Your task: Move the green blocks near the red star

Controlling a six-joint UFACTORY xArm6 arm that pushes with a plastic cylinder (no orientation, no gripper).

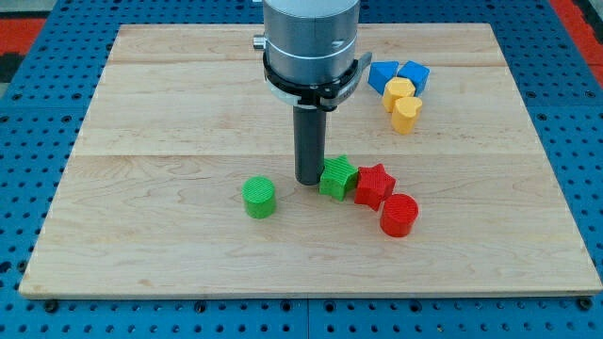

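The red star [374,185] lies right of the board's middle. A green star-like block [337,177] touches its left side. A green cylinder [259,197] stands apart, further to the view's left. My tip [309,180] rests on the board against the left side of the green star-like block, between the two green blocks. A red cylinder [399,215] touches the red star at its lower right.
Two blue blocks [383,74] [415,74] and two yellow blocks [399,91] [406,113] cluster at the view's upper right. The wooden board [141,141] lies on a blue pegboard surface.
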